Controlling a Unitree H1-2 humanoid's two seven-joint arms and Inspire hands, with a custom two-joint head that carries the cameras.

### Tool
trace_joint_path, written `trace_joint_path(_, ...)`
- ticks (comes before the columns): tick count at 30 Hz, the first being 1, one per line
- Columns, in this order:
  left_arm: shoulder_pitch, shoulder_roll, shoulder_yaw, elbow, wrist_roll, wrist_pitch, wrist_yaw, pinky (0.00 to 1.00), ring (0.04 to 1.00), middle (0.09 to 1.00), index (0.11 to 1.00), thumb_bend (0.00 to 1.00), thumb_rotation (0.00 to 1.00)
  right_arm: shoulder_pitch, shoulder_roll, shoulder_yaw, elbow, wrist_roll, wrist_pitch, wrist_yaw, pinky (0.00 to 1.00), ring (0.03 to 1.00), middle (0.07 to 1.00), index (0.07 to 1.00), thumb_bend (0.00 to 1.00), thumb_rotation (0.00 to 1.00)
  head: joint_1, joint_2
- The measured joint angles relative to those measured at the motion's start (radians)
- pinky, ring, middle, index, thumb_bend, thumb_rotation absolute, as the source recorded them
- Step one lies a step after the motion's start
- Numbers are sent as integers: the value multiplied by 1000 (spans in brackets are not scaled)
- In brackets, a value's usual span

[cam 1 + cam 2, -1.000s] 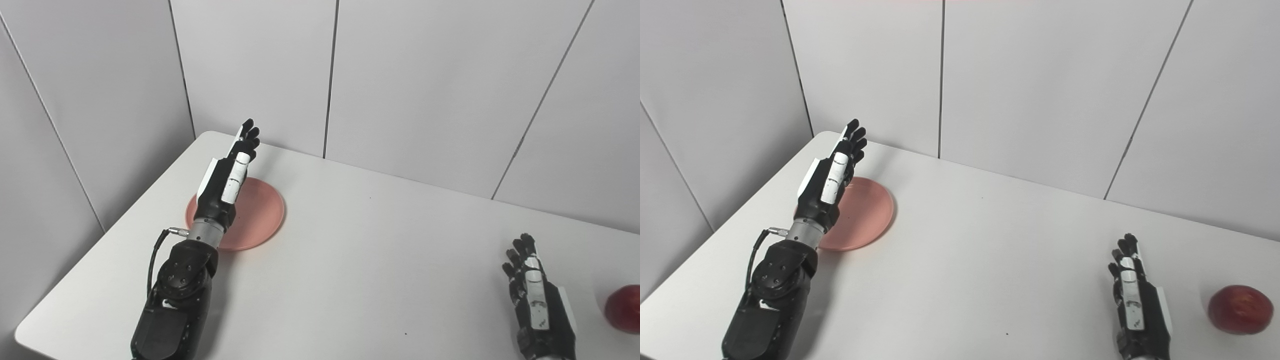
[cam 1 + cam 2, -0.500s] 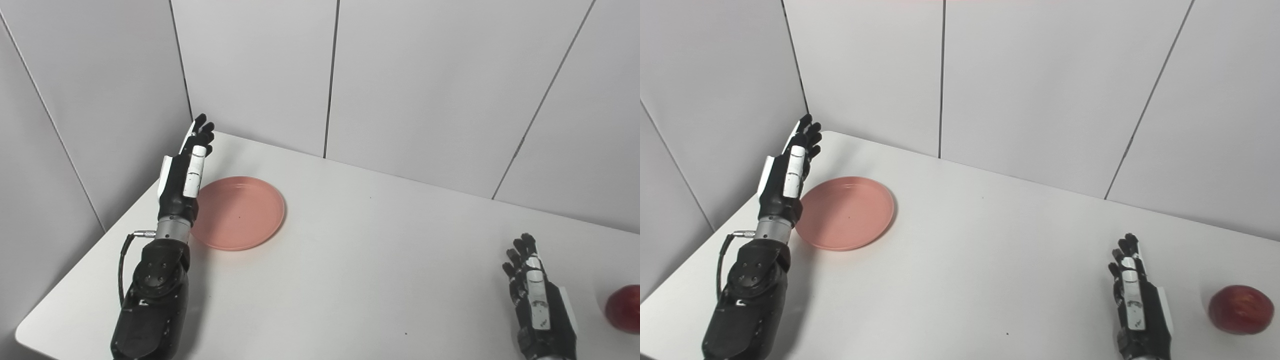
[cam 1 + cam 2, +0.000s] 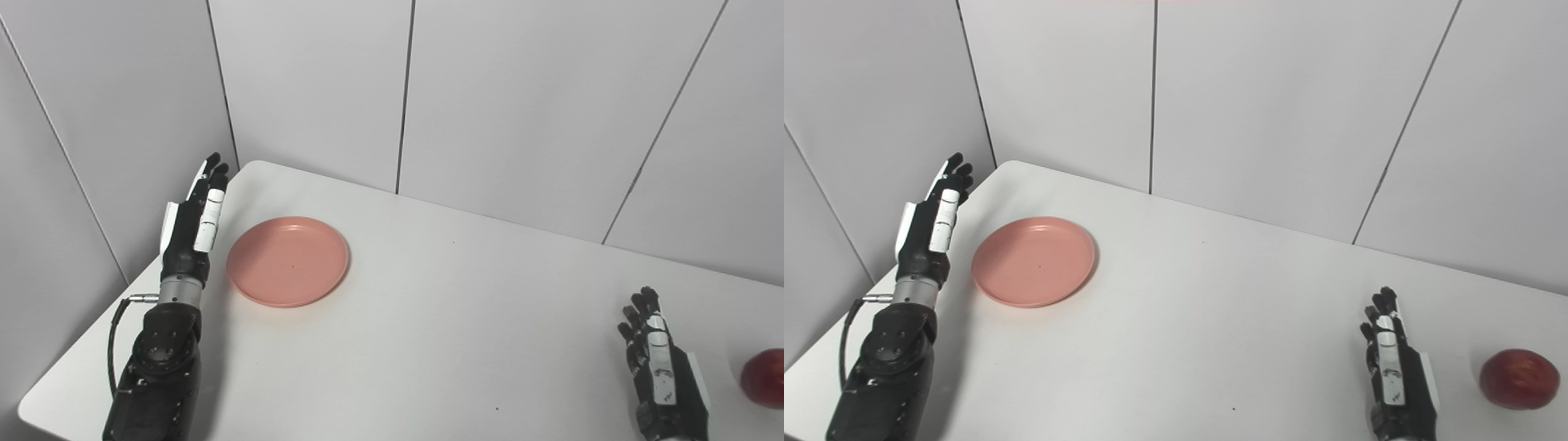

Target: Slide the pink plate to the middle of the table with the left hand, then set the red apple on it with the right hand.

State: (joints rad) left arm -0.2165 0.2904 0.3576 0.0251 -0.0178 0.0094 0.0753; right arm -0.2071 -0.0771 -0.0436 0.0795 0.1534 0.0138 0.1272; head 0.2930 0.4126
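A pink plate (image 3: 288, 260) lies flat on the white table (image 3: 429, 318) at its far left. My left hand (image 3: 195, 223) is open, fingers straight and edge-up, just left of the plate near the table's left edge, apart from the plate. It also shows in the right eye view (image 3: 930, 226). A red apple (image 3: 1518, 378) sits on the table at the near right. My right hand (image 3: 1393, 373) is open and empty, low over the table, left of the apple and apart from it.
Grey wall panels (image 3: 502, 98) stand close behind the table and along its left side. The table's left edge (image 3: 92, 343) runs right by my left forearm. A black cable (image 3: 116, 331) loops out at the left wrist.
My left hand has swung left from above the plate to beside its left rim, near the table edge. The plate, the apple and the right hand have stayed in place.
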Motion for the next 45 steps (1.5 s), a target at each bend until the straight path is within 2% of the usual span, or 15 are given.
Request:
trace_joint_path(3,5,13,5,1,-5,0,-3,938,926,917,904,752,1000,0,0,0,0,-2,0,-1,1000,1000,1000,1000,625,926,2,0)
trace_joint_path(7,14,37,2,5,4,12,-3,932,916,905,895,692,1000,0,0,-1,0,-2,0,-1,1000,1000,1000,1000,626,922,6,0)
trace_joint_path(12,23,60,-12,15,8,35,-7,959,918,906,890,707,1000,0,0,0,0,5,0,0,1000,1000,1000,1000,630,930,6,2)
trace_joint_path(15,23,66,-20,29,12,40,-8,916,906,899,883,712,1000,0,0,0,0,8,0,1,1000,1000,1000,1000,636,927,6,5)
trace_joint_path(20,23,75,-52,52,28,52,-17,951,938,932,927,759,1000,0,0,0,0,8,0,0,1000,1000,1000,1000,639,922,6,3)
trace_joint_path(24,23,74,-62,58,26,93,-20,996,963,944,948,750,1000,0,0,0,-1,9,0,-1,1000,1000,1000,1000,640,921,6,5)
trace_joint_path(30,20,52,-66,57,21,121,-23,1000,977,962,959,720,1000,0,0,0,-3,9,0,-2,1000,1000,1000,1000,637,924,6,3)
trace_joint_path(38,5,34,-60,110,-67,124,-58,1000,1000,983,962,696,1000,1,0,-1,-12,8,0,-3,1000,1000,1000,1000,642,923,14,8)
trace_joint_path(45,-8,34,-58,138,-85,126,-60,1000,1000,995,974,702,1000,0,0,-2,-19,8,0,-6,1000,1000,995,1000,648,921,23,6)
